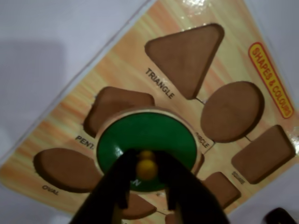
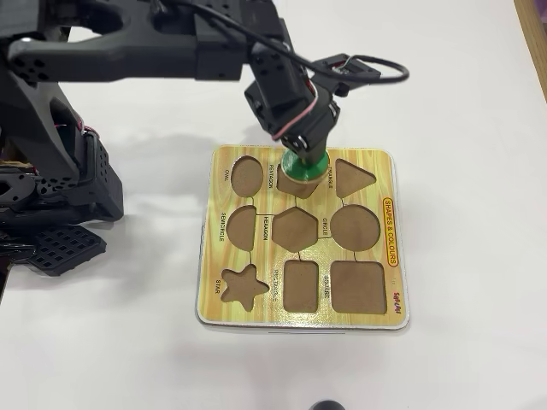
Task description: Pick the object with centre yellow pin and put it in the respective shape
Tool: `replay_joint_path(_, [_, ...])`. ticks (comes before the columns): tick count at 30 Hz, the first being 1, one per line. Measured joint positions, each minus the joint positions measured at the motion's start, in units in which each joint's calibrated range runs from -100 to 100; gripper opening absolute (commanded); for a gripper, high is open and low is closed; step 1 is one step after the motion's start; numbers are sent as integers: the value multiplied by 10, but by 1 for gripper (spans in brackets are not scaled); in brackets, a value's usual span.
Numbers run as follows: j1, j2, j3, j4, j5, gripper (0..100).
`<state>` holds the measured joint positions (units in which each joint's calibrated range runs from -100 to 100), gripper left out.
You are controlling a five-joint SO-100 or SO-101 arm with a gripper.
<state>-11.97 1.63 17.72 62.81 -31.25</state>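
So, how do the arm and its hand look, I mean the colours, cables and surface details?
The arm is matte black plastic with blocky motor housings. Some panels have rows of small round holes or a grid pattern. Black cables loop over the wrist, and a bundle of red, white and black wires runs along it. The hand has two dark, wide fingers. No logos or text are legible.

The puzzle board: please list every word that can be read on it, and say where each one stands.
On the puzzle board:
"SHAPES & COLOURS": orange label along one edge.
"TRIANGLE": by the triangle recess.
"OVAL": by the oval recess.
"STAR", "HEXAGON", "SEMICIRCLE", "CIRCLE": by those recesses, overhead view.
"PENT…": partly hidden by the green disc.
Corner logo and the rectangle and square labels: too blurred.
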Motion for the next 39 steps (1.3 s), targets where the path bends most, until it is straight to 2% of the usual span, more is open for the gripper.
replay_joint_path(10, [94, 0, -17, 0, 111, 1])
replay_joint_path(15, [132, 32, -78, 0, 145, 1])
replay_joint_path(20, [134, 78, -133, 0, 146, 1])
replay_joint_path(24, [134, 101, -140, -3, 109, 1])
replay_joint_path(27, [134, 112, -141, -27, 101, 1])
replay_joint_path(39, [134, 165, -141, -63, 98, 1])
